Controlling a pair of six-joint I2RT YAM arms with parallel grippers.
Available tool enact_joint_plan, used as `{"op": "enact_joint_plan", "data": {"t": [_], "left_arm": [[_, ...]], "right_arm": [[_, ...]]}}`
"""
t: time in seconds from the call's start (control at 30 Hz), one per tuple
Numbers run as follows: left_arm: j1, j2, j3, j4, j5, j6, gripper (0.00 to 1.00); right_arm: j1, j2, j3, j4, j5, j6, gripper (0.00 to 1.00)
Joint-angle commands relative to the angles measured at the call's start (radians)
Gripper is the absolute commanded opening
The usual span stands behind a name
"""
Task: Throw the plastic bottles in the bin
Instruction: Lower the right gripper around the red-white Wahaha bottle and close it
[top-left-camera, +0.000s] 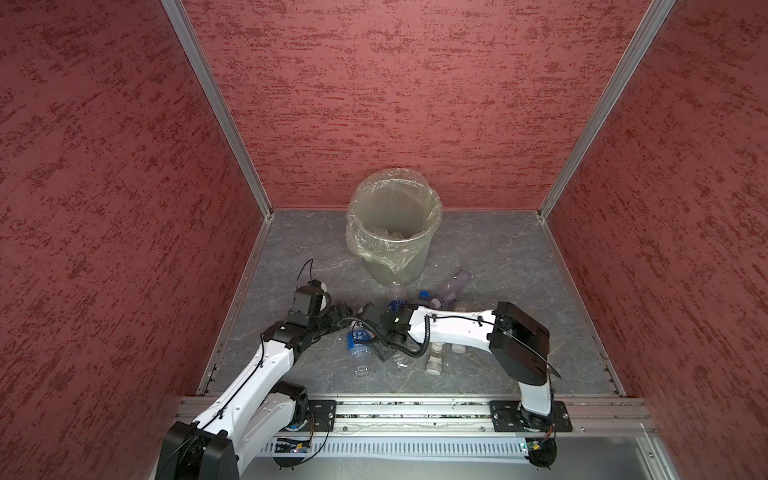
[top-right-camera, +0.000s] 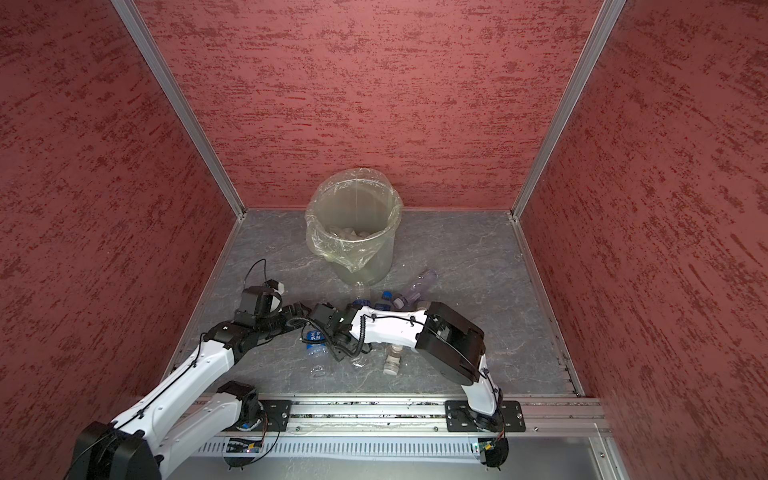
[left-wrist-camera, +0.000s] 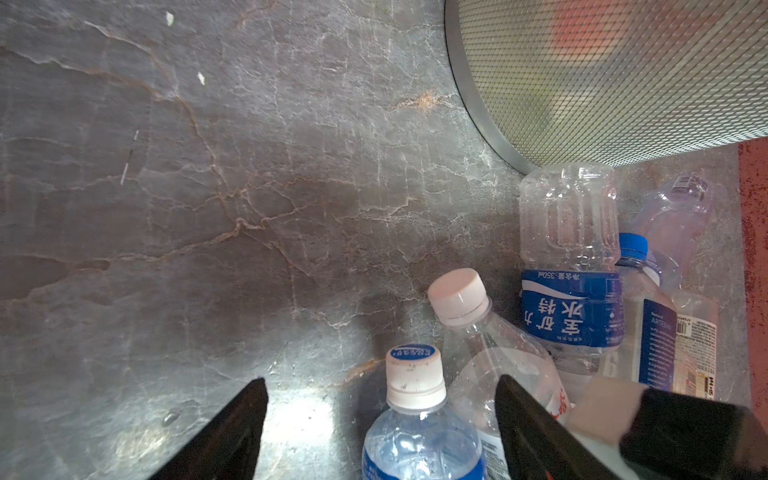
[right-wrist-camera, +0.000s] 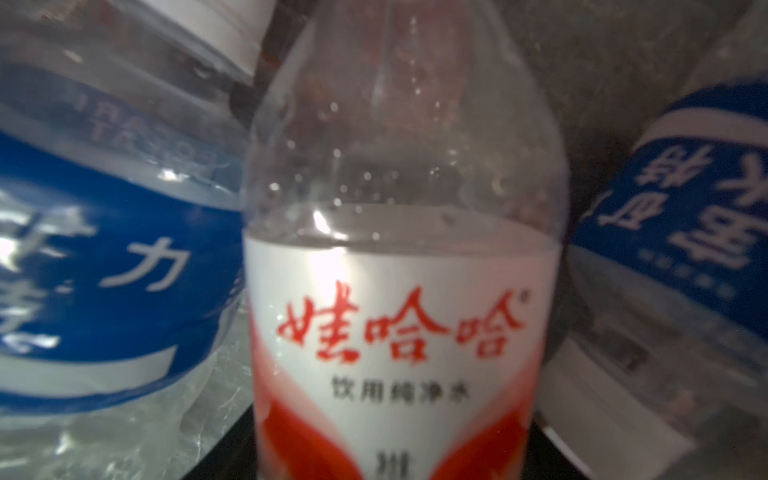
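"Grabbing is the step right now," says Mia. "Both arms are down low in the heap of plastic bottles (top-left-camera: 432, 297) on the grey table (top-left-camera: 511, 257), just in front of the bin (top-left-camera: 405, 259)."

"What is the right claw (right-wrist-camera: 392, 453) doing?" asks Ben.

"It is about to close on the red-and-white bottle (right-wrist-camera: 399, 324). Its two black fingers are on both sides. That bottle lies on the table between two blue ones."

"And the left claw (left-wrist-camera: 380, 379)?"

"It is let go, wide apart. The blue bottle (left-wrist-camera: 422, 444) with the white cap sits between its fingers (left-wrist-camera: 237, 432), but one finger is not touching it."

"Are any bottles in the bin?"

"I see pale things at the bottom, but I cannot tell what they are. Lots of bottles lie outside, so I think the job is far from done."

"What comes next?"

"I think the right arm must close on its bottle, lift it straight up, carry it over the rim, and let go. The bin is tall, so it must go high first."

"And the left one?"

"It needs to close on the blue bottle. The two claws are very near each other, so they should take turns and not bump."
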Motion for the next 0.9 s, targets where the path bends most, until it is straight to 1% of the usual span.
{"op": "enact_joint_plan", "data": {"t": [0.0,0.13,0.27,0.43,0.87], "left_arm": [[0.008,-0.007,-0.011,0.019,0.011,0.012,0.86],[0.010,-0.006,-0.011,0.020,0.014,0.010,0.86],[0.009,-0.005,-0.011,0.021,0.014,0.010,0.86],[0.011,-0.003,-0.012,0.022,0.013,0.010,0.86],[0.018,-0.004,-0.017,0.027,0.030,0.011,0.86]], "right_arm": [[-0.009,0.027,-0.018,0.008,-0.023,-0.003,0.68],[-0.013,0.031,-0.024,0.010,-0.020,0.000,0.68],[-0.014,0.017,-0.020,0.006,-0.006,0.002,0.59],[-0.019,-0.013,-0.021,0.002,0.014,0.005,0.52],[-0.023,-0.126,-0.027,0.002,0.042,0.017,0.51]]}}
